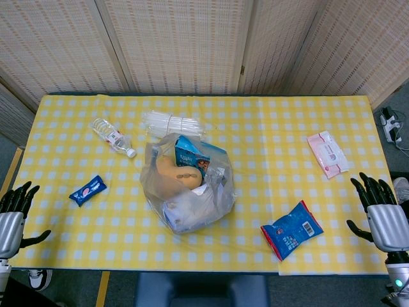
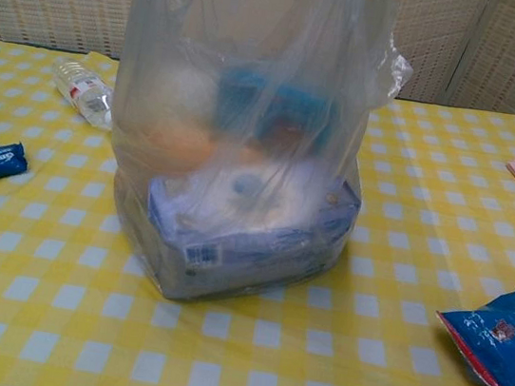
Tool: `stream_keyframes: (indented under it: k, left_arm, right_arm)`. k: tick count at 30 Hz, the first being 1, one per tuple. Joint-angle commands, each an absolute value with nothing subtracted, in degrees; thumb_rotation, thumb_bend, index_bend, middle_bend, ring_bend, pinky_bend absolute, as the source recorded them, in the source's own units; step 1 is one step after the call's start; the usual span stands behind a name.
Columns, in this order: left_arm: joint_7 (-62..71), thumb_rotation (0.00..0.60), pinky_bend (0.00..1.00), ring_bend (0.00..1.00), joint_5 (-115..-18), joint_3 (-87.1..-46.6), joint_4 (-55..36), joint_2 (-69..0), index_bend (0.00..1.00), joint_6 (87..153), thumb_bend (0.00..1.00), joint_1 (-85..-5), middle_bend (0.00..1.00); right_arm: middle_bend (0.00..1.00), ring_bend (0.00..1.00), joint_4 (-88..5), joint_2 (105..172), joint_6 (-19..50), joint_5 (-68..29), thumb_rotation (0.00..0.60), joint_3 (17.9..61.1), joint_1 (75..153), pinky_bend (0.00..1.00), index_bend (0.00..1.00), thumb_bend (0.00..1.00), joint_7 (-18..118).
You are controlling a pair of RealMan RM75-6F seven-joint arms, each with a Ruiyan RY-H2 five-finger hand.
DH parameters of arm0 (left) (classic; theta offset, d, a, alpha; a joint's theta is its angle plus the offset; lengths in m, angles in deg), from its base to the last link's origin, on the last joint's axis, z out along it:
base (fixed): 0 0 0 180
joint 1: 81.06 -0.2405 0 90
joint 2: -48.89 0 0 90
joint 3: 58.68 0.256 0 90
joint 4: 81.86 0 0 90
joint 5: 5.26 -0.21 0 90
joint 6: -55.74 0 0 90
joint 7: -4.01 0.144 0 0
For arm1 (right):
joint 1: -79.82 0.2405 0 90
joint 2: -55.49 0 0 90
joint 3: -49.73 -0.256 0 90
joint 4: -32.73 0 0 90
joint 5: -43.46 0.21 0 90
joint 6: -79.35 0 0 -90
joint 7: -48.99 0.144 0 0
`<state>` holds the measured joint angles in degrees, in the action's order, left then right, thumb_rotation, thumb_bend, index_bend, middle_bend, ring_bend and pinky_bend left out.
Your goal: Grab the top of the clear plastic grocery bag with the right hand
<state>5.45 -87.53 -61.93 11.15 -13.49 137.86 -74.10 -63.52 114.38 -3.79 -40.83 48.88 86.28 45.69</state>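
A clear plastic grocery bag (image 1: 186,185) stands upright in the middle of the yellow checked table (image 1: 268,128), its open top (image 1: 172,125) reaching toward the far side. Inside it show a blue carton, an orange-brown item and a white-blue pack. In the chest view the bag (image 2: 244,153) fills the centre and its top runs out of frame. My right hand (image 1: 380,208) hovers at the table's right front edge, fingers spread, holding nothing, far from the bag. My left hand (image 1: 14,211) hangs off the left front edge, fingers apart and empty. Neither hand shows in the chest view.
A plastic water bottle (image 1: 112,137) lies left of the bag's top. A small blue snack pack (image 1: 87,190) sits front left. A blue chip bag (image 1: 292,229) lies front right, a pink wipes pack (image 1: 327,153) at the right. A woven screen stands behind the table.
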Motion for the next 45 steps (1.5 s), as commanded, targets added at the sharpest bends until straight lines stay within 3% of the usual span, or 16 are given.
stream_keyframes:
  k: [1, 5, 17, 24, 36, 45]
  left_arm:
    - [5.61, 0.600, 0.00, 0.00, -87.41, -61.91, 11.10, -13.59, 0.00, 137.68, 0.17, -74.06, 0.00]
    - [6.01, 0.600, 0.00, 0.00, -87.43, -61.89, 11.14, -13.75, 0.00, 137.41, 0.17, -73.89, 0.00]
    - [4.54, 0.600, 0.00, 0.00, -88.51, -61.60, 11.32, -13.19, 0.00, 138.03, 0.17, -74.18, 0.00]
    - [4.30, 0.600, 0.00, 0.00, -89.03, -61.48, 11.64, -12.93, 0.00, 138.74, 0.17, -74.51, 0.00]
    - [2.57, 0.600, 0.00, 0.00, -89.32, -61.24, 11.75, -12.00, 0.00, 139.09, 0.17, -75.01, 0.00]
    - [1.19, 0.600, 0.00, 0.00, -90.12, -61.14, 11.60, -11.44, 0.00, 140.74, 0.17, -75.88, 0.00]
  right_arm:
    - [0.00, 0.00, -63.78, 114.03, -3.09, -40.92, 0.600, 48.77, 86.30, 0.00, 0.00, 0.27, 46.56]
    - [0.00, 0.00, -63.85, 113.58, -1.98, -42.16, 0.600, 49.13, 86.67, 0.00, 0.00, 0.27, 49.08]
    - [0.00, 0.00, -56.03, 114.39, -3.22, -64.35, 0.600, 53.54, 96.18, 0.00, 0.00, 0.27, 99.78]
    - [0.00, 0.00, -55.66, 115.99, -3.32, -70.69, 0.600, 54.65, 103.21, 0.00, 0.00, 0.27, 112.02]
    - [0.00, 0.00, -54.58, 123.48, -1.94, -66.73, 0.600, 51.39, 111.65, 0.00, 0.00, 0.27, 122.32]
    - [0.00, 0.00, -51.70, 127.43, -2.34, -66.28, 0.600, 51.79, 116.05, 0.00, 0.00, 0.27, 132.57]
